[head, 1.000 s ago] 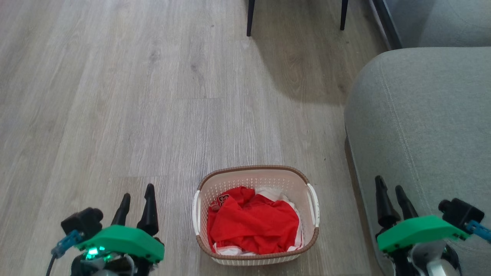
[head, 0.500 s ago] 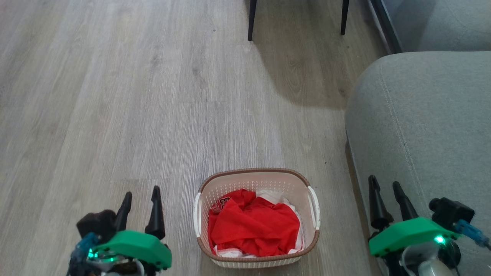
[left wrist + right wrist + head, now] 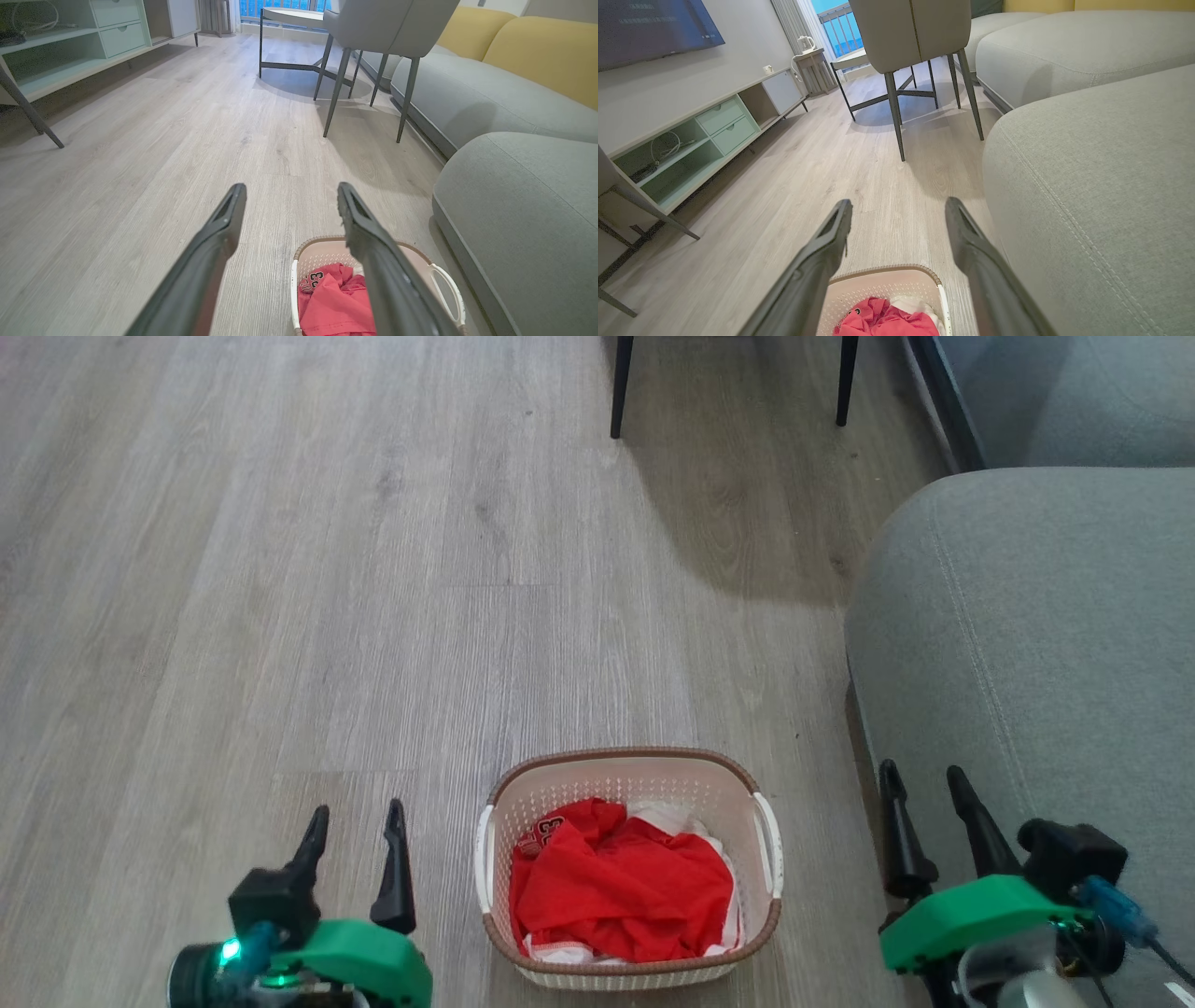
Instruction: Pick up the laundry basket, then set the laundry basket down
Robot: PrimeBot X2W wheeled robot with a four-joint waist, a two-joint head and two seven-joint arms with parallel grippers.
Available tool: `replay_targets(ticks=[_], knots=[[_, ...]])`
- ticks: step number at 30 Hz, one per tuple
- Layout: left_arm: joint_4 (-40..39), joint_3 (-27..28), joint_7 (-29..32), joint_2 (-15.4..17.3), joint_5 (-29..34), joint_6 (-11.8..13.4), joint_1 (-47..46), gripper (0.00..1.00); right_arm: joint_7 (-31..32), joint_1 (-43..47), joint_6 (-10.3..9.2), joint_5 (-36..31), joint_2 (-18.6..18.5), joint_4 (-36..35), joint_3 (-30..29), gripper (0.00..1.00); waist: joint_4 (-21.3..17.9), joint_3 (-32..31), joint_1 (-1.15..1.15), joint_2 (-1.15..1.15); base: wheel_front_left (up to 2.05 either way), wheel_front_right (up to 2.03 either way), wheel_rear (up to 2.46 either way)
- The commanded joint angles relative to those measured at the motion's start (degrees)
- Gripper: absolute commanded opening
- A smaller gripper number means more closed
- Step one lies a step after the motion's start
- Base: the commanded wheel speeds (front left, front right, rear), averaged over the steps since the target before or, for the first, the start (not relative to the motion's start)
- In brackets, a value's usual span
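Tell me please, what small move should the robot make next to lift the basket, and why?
Probably bring both open pincers inward and down toward the side handles. The laundry basket stands on the floor between the left pincer and the right pincer, untouched by either, and those handles sit on the two sides facing them.

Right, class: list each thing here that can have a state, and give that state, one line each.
Cream-white perforated plastic laundry basket: upright on the wood-look floor, ungripped.
Crumpled red and white clothes: heaped inside the basket.
Left tool: open, empty, apart from basket.
Right tool: open, empty, apart from basket.
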Motion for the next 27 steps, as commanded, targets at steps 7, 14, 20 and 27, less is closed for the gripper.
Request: replay_targets(ticks=[7,14,20,27], knots=[[-2.2,1.0,-2.0,0.7,5.6,1.5,-1.2,1.0,-2.1,-0.9,0.13,-6.2,-0.8,-2.8,2.0,1.0,0.2,0.0,0.0,0.0,0.0,0.0,0.0],[-2.2,1.1,-3.0,0.4,9.4,1.9,-0.8,1.0,-3.1,-0.8,0.14,-10.1,-0.8,-3.2,2.5,1.0,0.4,-0.1,0.0,0.0,0.0,0.0,0.0],[-2.3,1.1,-3.9,0.1,13.0,2.1,-0.5,1.0,-4.0,-0.6,0.14,-13.7,-0.9,-3.8,3.0,1.0,0.6,-0.1,0.0,0.0,0.0,0.0,0.0],[-2.0,1.6,-3.9,-0.3,13.2,1.6,-0.4,1.0,-4.0,-0.6,0.14,-13.6,-0.9,-3.7,2.8,1.0,0.5,0.0,0.0,0.0,0.0,0.0,0.0]])
